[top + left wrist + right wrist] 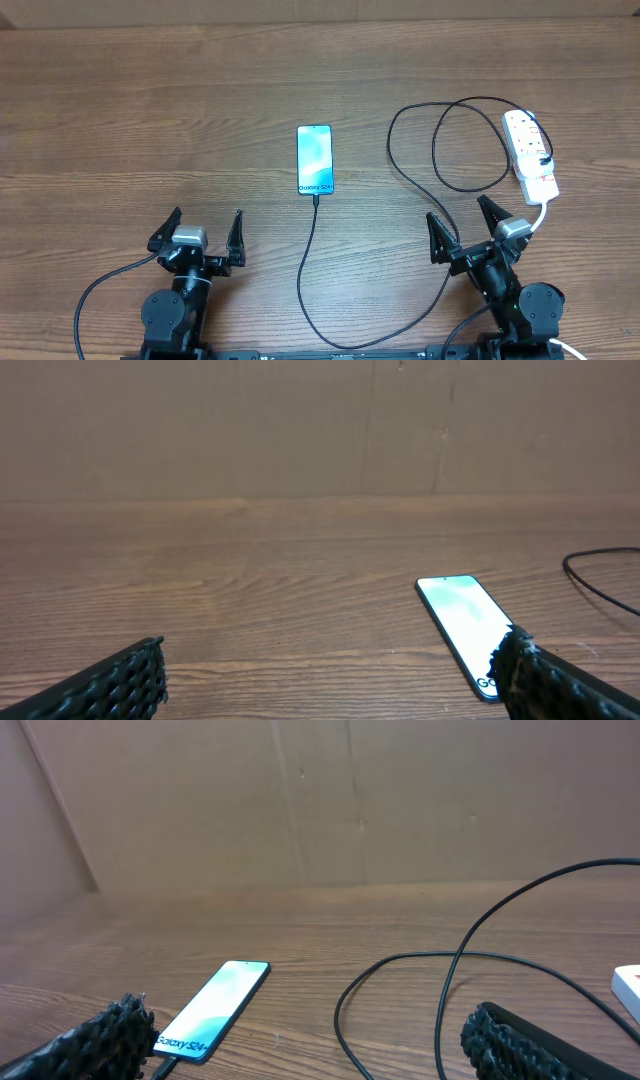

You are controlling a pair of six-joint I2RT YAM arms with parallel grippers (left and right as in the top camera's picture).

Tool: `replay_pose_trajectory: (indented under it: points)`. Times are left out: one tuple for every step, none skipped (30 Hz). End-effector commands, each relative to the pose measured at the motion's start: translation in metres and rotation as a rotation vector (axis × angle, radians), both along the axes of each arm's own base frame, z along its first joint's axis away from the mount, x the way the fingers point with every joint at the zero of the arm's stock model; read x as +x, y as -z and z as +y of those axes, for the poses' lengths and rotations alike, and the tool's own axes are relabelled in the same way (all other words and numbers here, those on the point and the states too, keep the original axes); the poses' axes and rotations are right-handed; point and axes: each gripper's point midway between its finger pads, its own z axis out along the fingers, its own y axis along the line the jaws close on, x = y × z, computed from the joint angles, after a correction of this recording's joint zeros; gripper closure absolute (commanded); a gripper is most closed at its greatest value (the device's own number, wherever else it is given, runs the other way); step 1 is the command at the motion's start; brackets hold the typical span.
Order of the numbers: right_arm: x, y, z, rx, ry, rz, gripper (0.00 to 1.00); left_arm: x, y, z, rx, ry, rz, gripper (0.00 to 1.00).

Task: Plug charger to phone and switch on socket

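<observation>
From where I stood, the wooden table carried everything. Both arms sat at its near edge with nothing in their grasp. The left gripper had its jaws spread as wide as they go, and so did the right gripper. The charger ran in a long black sweep from the phone's lower edge, along the near side, then looped up at the right to the socket. Its tip met the phone's bottom edge and looked seated, though I could not be certain. If so, I judged the switch was what remained. The socket lay at about one o'clock from the right gripper, near it, with its long axis running roughly twelve to six and leaning a little towards five. The left gripper was well apart from it, so the right arm was plainly the nearer one. The phone, with its screen lit, lay between the two arms, at about two o'clock from the left gripper.
</observation>
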Motion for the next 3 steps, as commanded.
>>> replay_pose_trajectory:
  points:
    - [0.0003,0.0013,-0.0004,0.002,0.005,-0.005,0.0,-0.0001,-0.0006,0.0038,0.023,-0.017,-0.009,0.0]
    - [0.0003,0.0013,-0.0004,0.002,0.005,-0.005,0.0,-0.0001,-0.0006,0.0038,0.023,-0.017,-0.009,0.01]
    - [0.0003,0.0013,-0.0004,0.002,0.005,-0.005,0.0,-0.0001,-0.0006,0.0038,0.022,-0.017,-0.009,0.0]
